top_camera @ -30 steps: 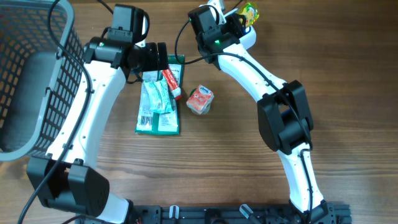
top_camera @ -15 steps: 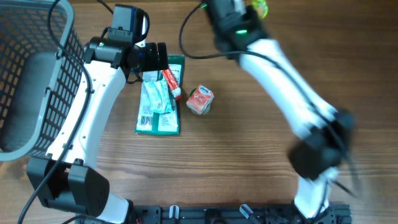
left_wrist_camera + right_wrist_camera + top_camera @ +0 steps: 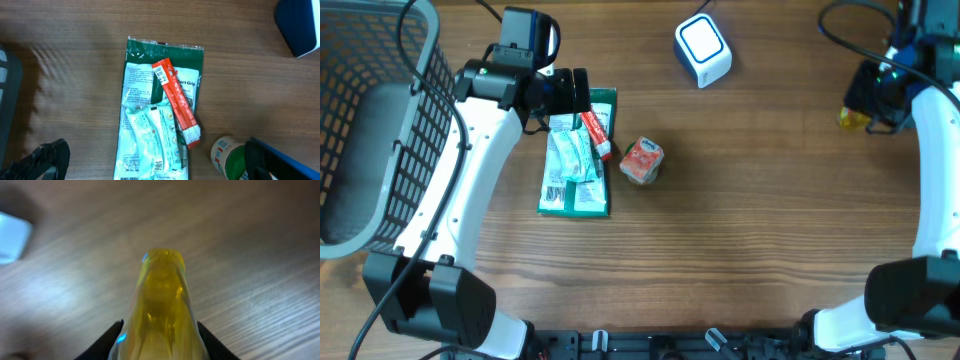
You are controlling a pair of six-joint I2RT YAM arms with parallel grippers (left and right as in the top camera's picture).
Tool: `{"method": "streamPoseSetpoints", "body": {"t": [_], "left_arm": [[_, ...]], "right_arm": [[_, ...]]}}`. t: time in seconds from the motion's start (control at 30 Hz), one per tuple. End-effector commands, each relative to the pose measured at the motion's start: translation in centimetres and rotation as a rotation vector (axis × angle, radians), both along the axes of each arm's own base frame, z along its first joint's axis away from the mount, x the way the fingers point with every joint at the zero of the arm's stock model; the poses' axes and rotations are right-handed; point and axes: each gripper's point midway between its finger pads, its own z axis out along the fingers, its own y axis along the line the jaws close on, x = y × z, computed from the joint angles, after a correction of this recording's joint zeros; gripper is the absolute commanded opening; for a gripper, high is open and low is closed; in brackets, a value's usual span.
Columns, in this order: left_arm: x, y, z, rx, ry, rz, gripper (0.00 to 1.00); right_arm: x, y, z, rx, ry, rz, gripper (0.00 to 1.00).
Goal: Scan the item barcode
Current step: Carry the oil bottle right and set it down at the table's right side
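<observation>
Right wrist shows right gripper (image 3: 159, 332) clamped on yellow item (image 3: 161, 290), its long axis pointing straight ahead

Left arm (image 3: 470, 170) is reaching up from its base at the near edge and bending inward at the top, so the left gripper (image 3: 578, 92) is pointing mostly down, tilted a little. Its jaws are standing wide open, and in the wrist view only the two dark fingertips (image 3: 47, 160) are poking in at the bottom corners. Right arm (image 3: 932, 170) is stretching almost straight up along the right side, with its wrist tucking inward at the top. Right gripper (image 3: 868, 100) is pinching a yellow bottle (image 3: 160, 300), jaws partly closed and pressing on either side of it.
</observation>
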Motion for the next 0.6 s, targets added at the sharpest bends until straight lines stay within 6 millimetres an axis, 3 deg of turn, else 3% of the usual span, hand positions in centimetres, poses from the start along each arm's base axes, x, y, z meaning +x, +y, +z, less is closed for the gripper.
{"method": "streamPoseSetpoints", "body": {"t": [0.0, 0.17, 0.3, 0.4, 0.5, 0.57], "left_arm": [[0.3, 0.3, -0.3, 0.007, 0.002, 0.018, 1.0], [0.3, 0.3, -0.3, 0.007, 0.003, 0.018, 1.0], [0.3, 0.3, -0.3, 0.007, 0.003, 0.018, 1.0], [0.3, 0.3, -0.3, 0.007, 0.003, 0.018, 1.0], [0.3, 0.3, -0.3, 0.007, 0.003, 0.018, 1.0], [0.3, 0.3, -0.3, 0.007, 0.003, 0.018, 1.0]], "right_arm": [[-0.9, -0.9, -3.5, 0.041, 0.043, -0.03, 0.1], [-1.8, -1.4, -8.6, 0.035, 0.081, -0.044, 0.12], [-2.4, -1.2, -10.5, 0.039, 0.098, -0.046, 0.16], [-2.9, -1.1, -10.6, 0.044, 0.117, -0.047, 0.38], [-3.1, -1.1, -10.6, 0.046, 0.125, -0.048, 0.71], [-3.1, -1.1, -10.6, 0.046, 0.124, -0.048, 0.82]]}}
